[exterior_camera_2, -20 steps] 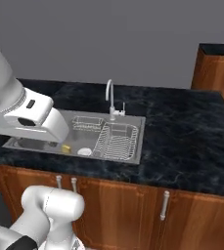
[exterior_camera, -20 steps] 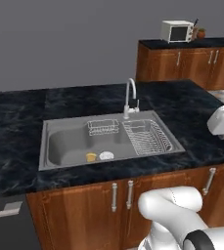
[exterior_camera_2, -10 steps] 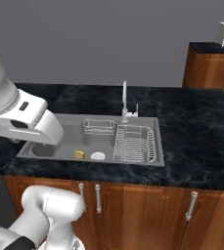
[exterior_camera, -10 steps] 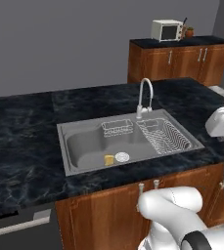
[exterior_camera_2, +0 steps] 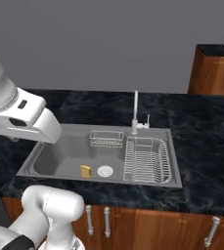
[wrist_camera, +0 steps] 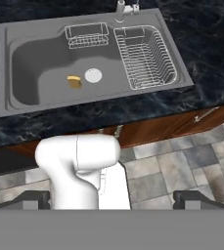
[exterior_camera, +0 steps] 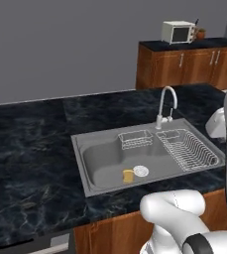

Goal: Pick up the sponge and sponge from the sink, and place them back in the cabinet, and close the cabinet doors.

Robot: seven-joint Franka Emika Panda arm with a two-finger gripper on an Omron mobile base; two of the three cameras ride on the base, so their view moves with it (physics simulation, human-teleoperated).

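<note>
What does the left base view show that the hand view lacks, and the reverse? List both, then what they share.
Left base view alone: the white toaster on the far wooden cabinets, and the grey wall. Hand view alone: the tiled floor. Both: the sink, a yellow sponge beside the white drain, the faucet and the dark counter.

Looking down on the sink (wrist_camera: 15, 105), set in a dark marbled counter (wrist_camera: 201, 53). A small yellow sponge (wrist_camera: 74, 81) lies on the basin floor just beside the round white drain (wrist_camera: 93, 75) (scouring face not discernible). Wire basket (wrist_camera: 87, 35) at the back rim; dish rack (wrist_camera: 145, 56) in the draining side. Tap (wrist_camera: 120, 10) behind. Wooden cabinet fronts (wrist_camera: 182, 124) below, tiled floor (wrist_camera: 182, 166).
</note>
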